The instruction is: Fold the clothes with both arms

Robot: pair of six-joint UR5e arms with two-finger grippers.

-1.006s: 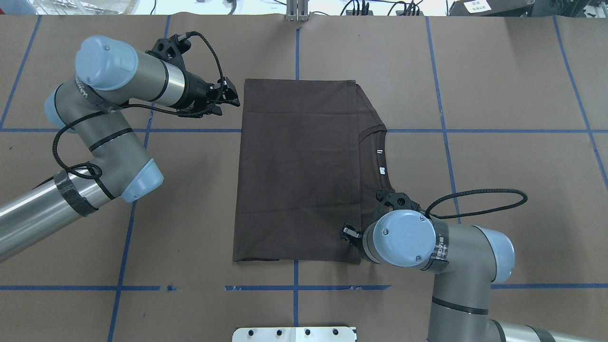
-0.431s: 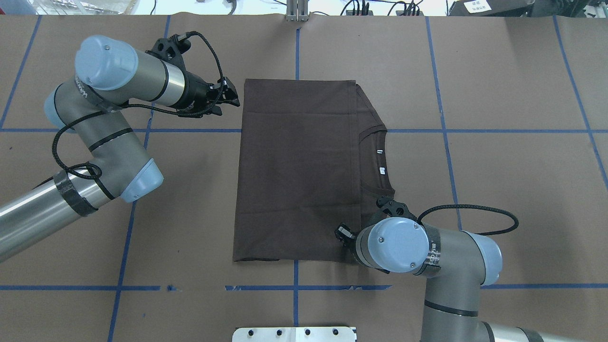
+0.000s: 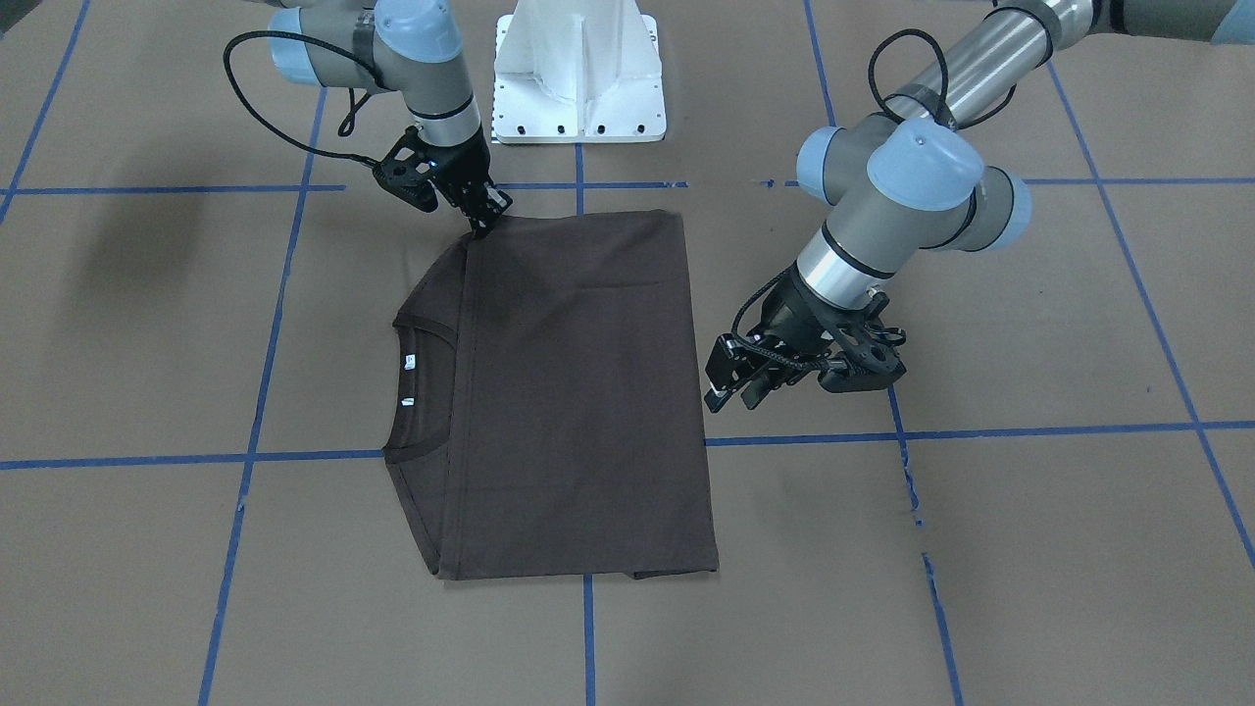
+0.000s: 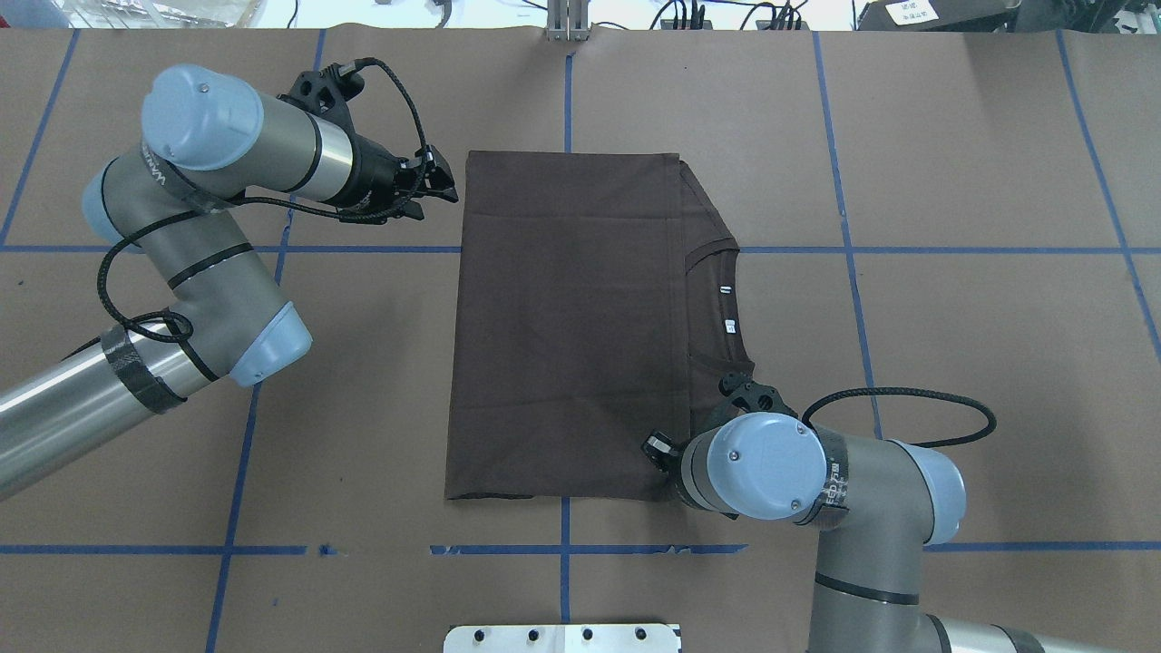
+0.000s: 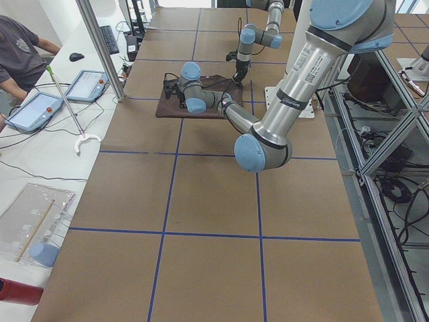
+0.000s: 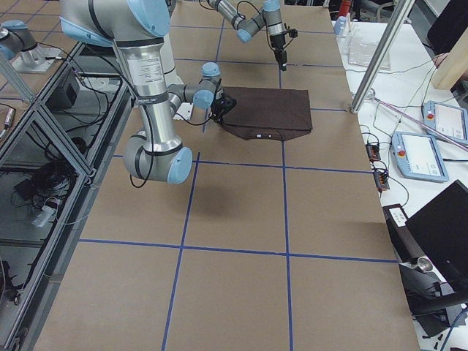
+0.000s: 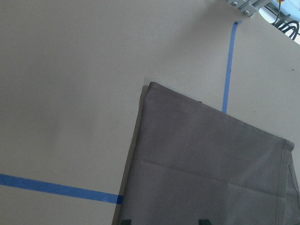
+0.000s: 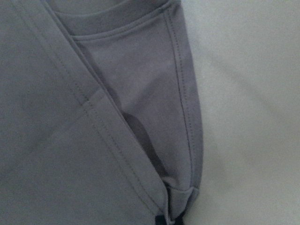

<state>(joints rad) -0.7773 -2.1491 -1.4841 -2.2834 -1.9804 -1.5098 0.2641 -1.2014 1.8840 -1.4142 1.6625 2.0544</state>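
The dark brown-grey T-shirt [image 4: 562, 326] is lying flat around the middle of the table [image 4: 952, 181], folded into a tall rectangle that is crossing one of the blue tape lines [image 4: 952, 249] on the brown surface. A wide folded layer is covering most of it. Along the side toward the table's right end a narrow strip is showing, with the ribbed collar [image 4: 717, 308] and two small white neck labels [image 3: 409, 363] facing up.

The right arm [image 4: 862, 508] is reaching in from the robot's edge of the surface, beside the white pedestal base [image 3: 578, 78]. The right gripper [image 3: 484, 222] is pointing down onto the shirt's corner nearest the robot on the collar side. Its fingers are drawn together, and in the right wrist view a small curl of fabric is bunching between them, so it is probably pinching that corner, though the fingertips are mostly cut off there.

The left arm [image 4: 227, 272] is bending across the left half of the surface. The left gripper [image 3: 733, 392] is hovering just beside the shirt's plain long edge, toward its far corner. Its fingers are spread apart, holding nothing and not touching the cloth.
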